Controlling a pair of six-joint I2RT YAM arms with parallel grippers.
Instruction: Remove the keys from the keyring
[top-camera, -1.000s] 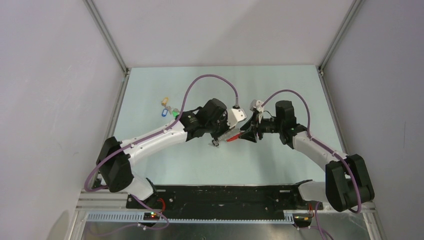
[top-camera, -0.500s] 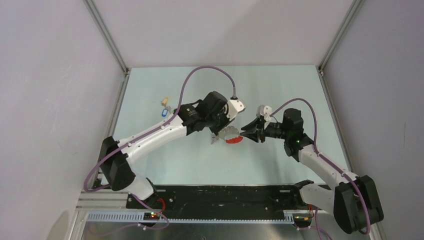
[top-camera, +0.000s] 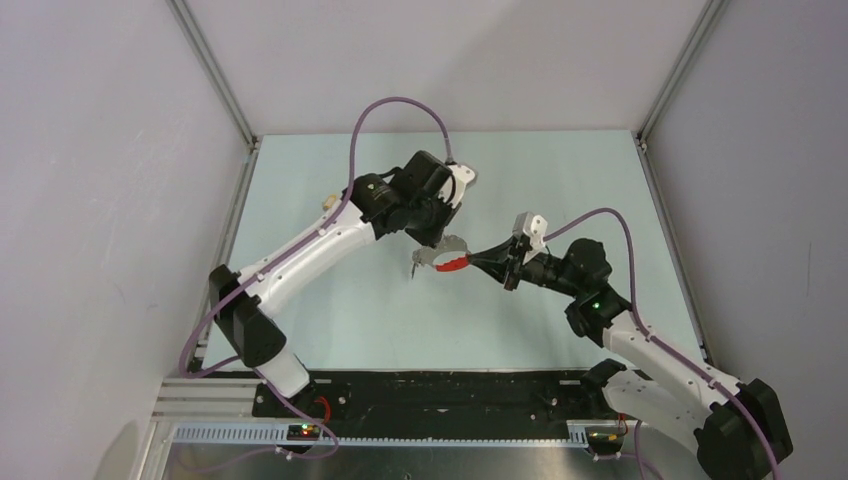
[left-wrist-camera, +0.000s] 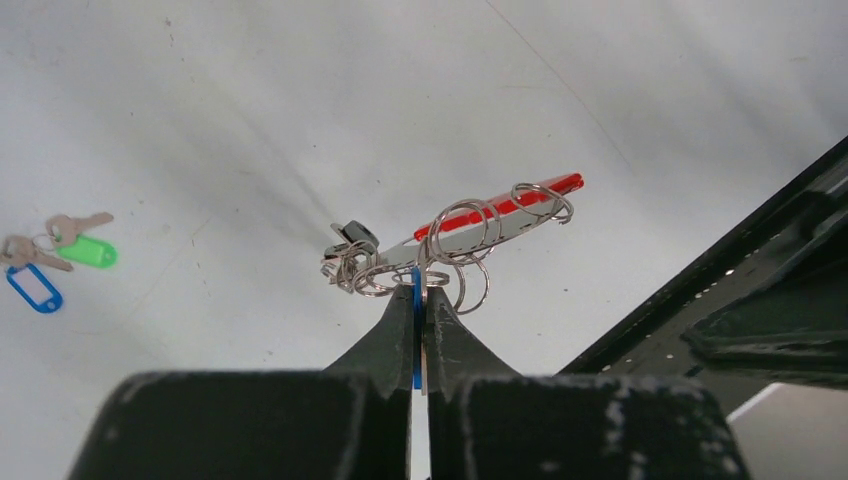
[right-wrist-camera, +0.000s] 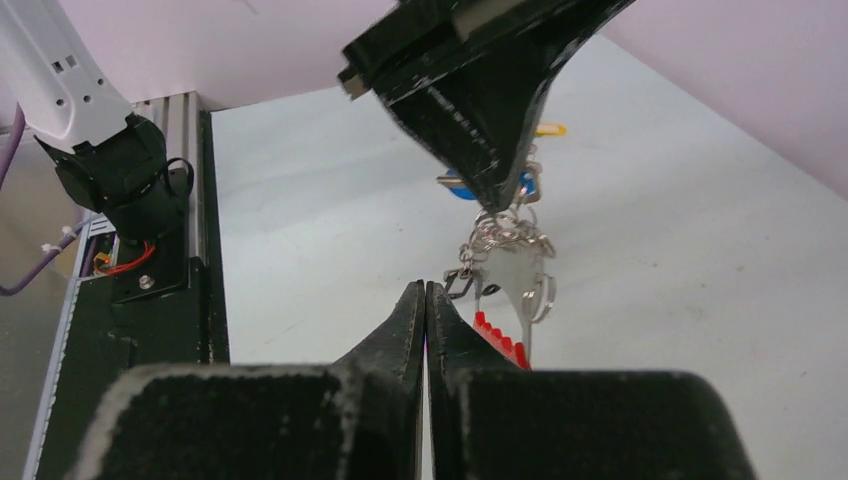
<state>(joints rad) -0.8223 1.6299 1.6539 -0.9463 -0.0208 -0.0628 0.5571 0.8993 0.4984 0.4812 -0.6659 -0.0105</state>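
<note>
Far left on the table (top-camera: 560, 180) lies a small bunch of loose keys (left-wrist-camera: 60, 255) with green and blue tags, already taken off the keyring and set aside.

Near the middle, the left gripper (left-wrist-camera: 417, 300) is clamped tight on a blue tag (left-wrist-camera: 417, 322) and holds the whole bunch up off the table. The keys (left-wrist-camera: 350, 260) hang in a knot at the left end of the bunch. They are threaded with several small wire rings onto the keyring (left-wrist-camera: 465, 222), which runs along the red strap (left-wrist-camera: 500, 205) towards the right. As far as the views show, some keys have come free and lie on the table, so the real work looks partly done.

To the right, the right gripper (right-wrist-camera: 426, 295) has its fingers pressed together with no gap. Its tips sit just beside the near end of the red strap. Nothing shows between them, and I cannot tell whether they have caught the strap or only lie against it.

What seems left is a firm hold on the ring opposite the left grip, then working each key round and off.
</note>
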